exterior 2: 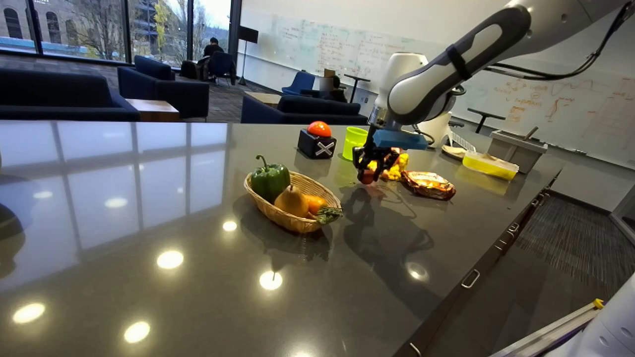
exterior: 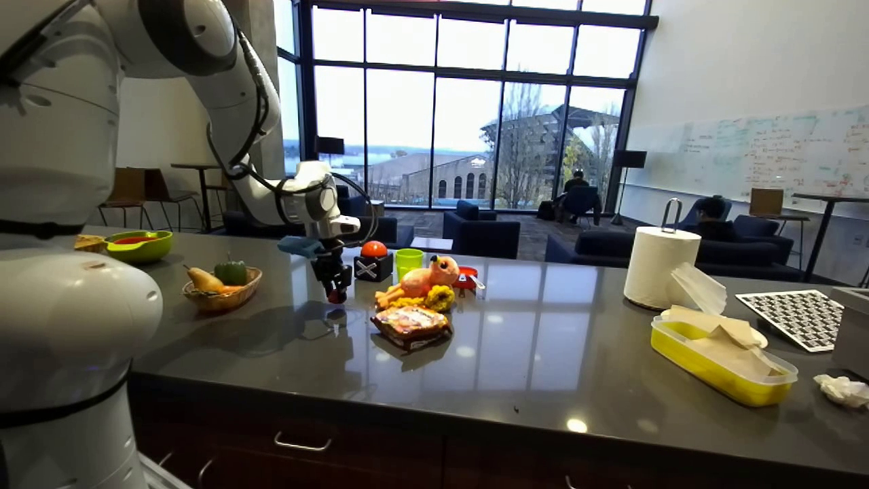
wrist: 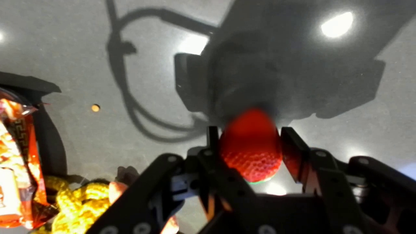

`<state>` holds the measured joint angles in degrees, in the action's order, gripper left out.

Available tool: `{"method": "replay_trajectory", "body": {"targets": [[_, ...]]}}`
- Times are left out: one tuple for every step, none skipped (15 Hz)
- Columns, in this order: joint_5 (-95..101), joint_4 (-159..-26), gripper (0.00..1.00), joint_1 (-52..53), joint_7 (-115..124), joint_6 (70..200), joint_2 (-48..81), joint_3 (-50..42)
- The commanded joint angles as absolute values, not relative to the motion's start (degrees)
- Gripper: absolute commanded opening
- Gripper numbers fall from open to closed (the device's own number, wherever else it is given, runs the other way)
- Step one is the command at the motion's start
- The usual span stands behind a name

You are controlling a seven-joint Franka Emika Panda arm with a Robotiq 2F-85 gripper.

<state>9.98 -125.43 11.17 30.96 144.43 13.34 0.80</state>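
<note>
Red strawberry-like piece (wrist: 252, 152) sits clamped in hand (wrist: 250, 139), close over bench (exterior: 502, 367), well in from drawer-side edge; contact with bench unclear. Probably light, rather stiff, bumpy-skinned to my eye; moderate squeeze across widest part suits it.

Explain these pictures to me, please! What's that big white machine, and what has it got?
That's a robot arm. It ends in a black gripper with two fingers for pinching things. Two pictures come from cameras standing away from the robot; the third comes from a camera on its wrist, looking down past the fingers. On the shiny counter are a basket with a green pepper and a pear in it, a black box topped by a red-orange button, a green cup, a pinkish soft toy and a shiny bag, among other things. The gripper holds a bumpy red thing. It looks like a strawberry, but it's partly blurred.
</note>
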Motion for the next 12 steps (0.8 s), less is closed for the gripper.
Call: {"method": "replay_trajectory", "body": {"targets": [[8.7, -126.1, 0.25, 11.9, 31.3, 142.3, 10.0, 1.8], [8.4, -126.1, 0.25, 12.1, 31.6, 141.7, 9.3, 2.2], [7.9, -126.0, 0.25, 12.3, 31.3, 141.0, 8.6, 2.8], [6.9, -125.9, 0.25, 12.3, 30.4, 140.2, 8.0, 3.5], [6.3, -125.9, 0.25, 12.4, 30.2, 139.3, 7.3, 4.2], [4.9, -125.9, 0.25, 12.4, 29.3, 138.3, 6.6, 5.1], [4.0, -125.8, 0.25, 12.5, 29.0, 137.5, 6.0, 5.8], [2.0, -125.8, 0.25, 12.5, 27.7, 136.4, 5.3, 6.8], [-1.1, -125.7, 0.25, 12.4, 25.3, 135.3, 4.7, 7.9], [-2.6, -125.8, 0.25, 12.6, 24.6, 134.3, 4.1, 8.5], [-5.9, -125.7, 0.25, 12.5, 21.9, 133.0, 3.6, 9.5], [-6.6, -125.7, 0.25, 12.7, 21.7, 132.0, 3.0, 9.9]]}}
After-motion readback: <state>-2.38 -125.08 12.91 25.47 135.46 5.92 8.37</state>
